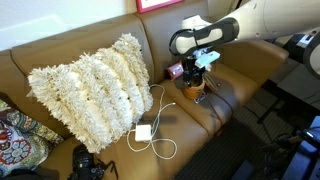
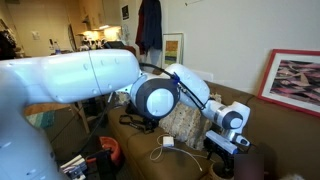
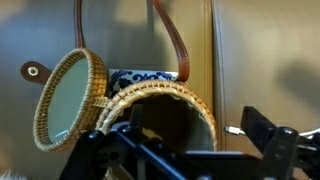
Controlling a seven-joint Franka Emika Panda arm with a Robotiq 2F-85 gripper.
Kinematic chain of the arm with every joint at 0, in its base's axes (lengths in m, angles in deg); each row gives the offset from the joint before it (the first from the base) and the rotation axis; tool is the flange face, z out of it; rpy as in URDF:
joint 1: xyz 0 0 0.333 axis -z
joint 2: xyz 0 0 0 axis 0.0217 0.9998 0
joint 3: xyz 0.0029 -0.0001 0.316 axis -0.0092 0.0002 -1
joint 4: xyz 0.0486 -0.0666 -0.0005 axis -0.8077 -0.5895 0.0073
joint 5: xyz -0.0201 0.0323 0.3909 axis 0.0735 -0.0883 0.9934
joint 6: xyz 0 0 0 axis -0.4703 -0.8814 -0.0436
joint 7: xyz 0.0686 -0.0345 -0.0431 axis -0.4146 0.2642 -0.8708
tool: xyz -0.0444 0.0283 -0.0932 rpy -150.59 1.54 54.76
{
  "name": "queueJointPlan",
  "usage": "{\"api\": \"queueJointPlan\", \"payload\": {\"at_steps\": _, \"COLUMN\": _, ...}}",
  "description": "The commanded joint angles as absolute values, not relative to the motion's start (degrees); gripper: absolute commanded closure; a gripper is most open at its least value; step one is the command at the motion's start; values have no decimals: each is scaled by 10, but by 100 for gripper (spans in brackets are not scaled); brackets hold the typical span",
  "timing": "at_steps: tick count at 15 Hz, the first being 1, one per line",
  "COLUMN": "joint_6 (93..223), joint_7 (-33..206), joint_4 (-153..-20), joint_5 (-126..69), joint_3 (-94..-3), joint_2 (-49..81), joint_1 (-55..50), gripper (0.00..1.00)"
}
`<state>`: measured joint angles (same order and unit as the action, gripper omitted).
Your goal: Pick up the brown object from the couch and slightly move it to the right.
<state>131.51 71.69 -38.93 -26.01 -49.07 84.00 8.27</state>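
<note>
the brown woven basket (image 1: 199, 90) sits on the seat of the caramel leather couch (image 1: 60, 55), close to the back cushion and well apart from the shaggy white pillow (image 1: 95, 85) that leans against the backrest. the arm reaches over the couch and points the tilted hand (image 1: 204, 72) down at the basket.

in the wrist view the basket (image 3: 160, 100) is a small round thing with a coiled rim and a dark hollow inside. its round woven lid (image 3: 68, 100) is tipped open beside it, and a thin brown leather strap (image 3: 172, 40) runs up from the rim across the couch leather (image 3: 250, 50). a blue and white patterned piece (image 3: 140, 78) lies just behind the rim, touching or nearly so. the hand (image 3: 190, 150) is spread wide, its dark fingers (image 3: 272, 140) apart, one over the basket's mouth and the other outside its rim, gripping nothing. whether a finger touches the rim cannot be told.

in an exterior view the seat also holds a white charger (image 1: 143, 132) with its white cable (image 1: 160, 105) looping towards the pillow, a black camera (image 1: 88, 163) at the front edge, and a patterned cushion (image 1: 15, 135) at the far end. in an exterior view the bulky white arm (image 2: 90, 75) fills the foreground, the hand (image 2: 224, 152) hangs low over the couch, and a framed picture (image 2: 298, 85) leans on the wall behind.
</note>
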Motion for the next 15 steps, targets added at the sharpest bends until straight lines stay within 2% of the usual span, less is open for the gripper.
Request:
{"api": "queueJointPlan", "payload": {"at_steps": 1, "joint_6": 1302, "joint_7": 720, "joint_4": -403, "joint_5": -273, "joint_3": -489, "joint_2": 840, "joint_1": 91, "gripper": 0}}
{"api": "queueJointPlan", "payload": {"at_steps": 7, "joint_6": 1285, "joint_7": 721, "joint_4": -386, "joint_5": -272, "joint_3": -489, "joint_2": 840, "joint_1": 94, "gripper": 0}}
{"api": "queueJointPlan", "payload": {"at_steps": 15, "joint_6": 1215, "joint_7": 741, "joint_4": -270, "joint_5": -272, "joint_3": -490, "joint_2": 836, "joint_1": 80, "gripper": 0}}
